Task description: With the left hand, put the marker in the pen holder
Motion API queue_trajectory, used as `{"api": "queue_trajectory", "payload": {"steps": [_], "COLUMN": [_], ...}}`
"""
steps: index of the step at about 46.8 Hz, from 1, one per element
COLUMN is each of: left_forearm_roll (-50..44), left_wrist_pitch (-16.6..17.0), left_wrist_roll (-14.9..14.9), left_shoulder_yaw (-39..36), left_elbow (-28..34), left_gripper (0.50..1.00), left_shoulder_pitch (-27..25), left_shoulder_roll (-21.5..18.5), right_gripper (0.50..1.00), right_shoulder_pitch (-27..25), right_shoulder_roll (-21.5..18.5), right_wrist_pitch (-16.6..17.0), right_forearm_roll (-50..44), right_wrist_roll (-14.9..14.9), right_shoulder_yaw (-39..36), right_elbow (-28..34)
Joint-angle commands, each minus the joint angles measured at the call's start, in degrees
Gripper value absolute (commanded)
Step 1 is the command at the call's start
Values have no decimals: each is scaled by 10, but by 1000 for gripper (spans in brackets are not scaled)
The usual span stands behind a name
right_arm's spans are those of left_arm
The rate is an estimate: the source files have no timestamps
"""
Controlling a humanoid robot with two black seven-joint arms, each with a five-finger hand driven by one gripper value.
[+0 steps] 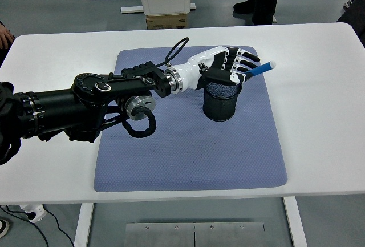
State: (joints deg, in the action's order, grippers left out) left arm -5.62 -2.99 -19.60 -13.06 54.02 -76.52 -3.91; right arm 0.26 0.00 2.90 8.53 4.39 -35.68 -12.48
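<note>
Your left arm (85, 101) reaches in from the left edge across the blue mat (188, 144) toward the upper middle of the frame. There your left hand (225, 67) sits right over the black mesh pen holder (220, 100), fingers spread open, letting go of the blue marker (259, 69). The marker slants up to the right, its pale tip past the holder's rim, its lower end hidden by the fingers.
</note>
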Motion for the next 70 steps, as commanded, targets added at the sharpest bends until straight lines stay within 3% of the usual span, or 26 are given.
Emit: {"api": "queue_trajectory", "payload": {"steps": [1, 14, 27, 40, 46, 56, 63, 70], "left_forearm_roll": [0, 0, 2, 0, -1, 1, 6, 3], "left_wrist_pitch": [4, 3, 3, 2, 0, -4, -6, -6], "left_wrist_roll": [0, 0, 0, -1, -4, -4, -4, -5], "left_shoulder_yaw": [1, 38, 83, 94, 135, 286, 379, 421], "left_elbow": [-1, -1, -8, -39, -46, -48, -50, -50], "left_gripper": [1000, 1000, 1000, 1000, 1000, 1000, 1000, 1000], "left_shoulder_pitch": [-3, -3, -3, 22, 72, 189, 260, 304], "left_shoulder_roll": [-1, -15, -73, -159, -197, -243, -250, -256], "right_gripper": [1000, 1000, 1000, 1000, 1000, 1000, 1000, 1000], "right_shoulder_pitch": [0, 0, 0, 0, 0, 0, 0, 0], "right_shoulder_roll": [0, 0, 0, 0, 0, 0, 0, 0], "right_wrist_pitch": [0, 0, 0, 0, 0, 0, 0, 0], "right_forearm_roll": [0, 0, 0, 0, 0, 0, 0, 0], "right_wrist_roll": [0, 0, 0, 0, 0, 0, 0, 0], "right_shoulder_yaw": [0, 0, 0, 0, 0, 0, 0, 0], "right_elbow": [0, 0, 0, 0, 0, 0, 0, 0]}}
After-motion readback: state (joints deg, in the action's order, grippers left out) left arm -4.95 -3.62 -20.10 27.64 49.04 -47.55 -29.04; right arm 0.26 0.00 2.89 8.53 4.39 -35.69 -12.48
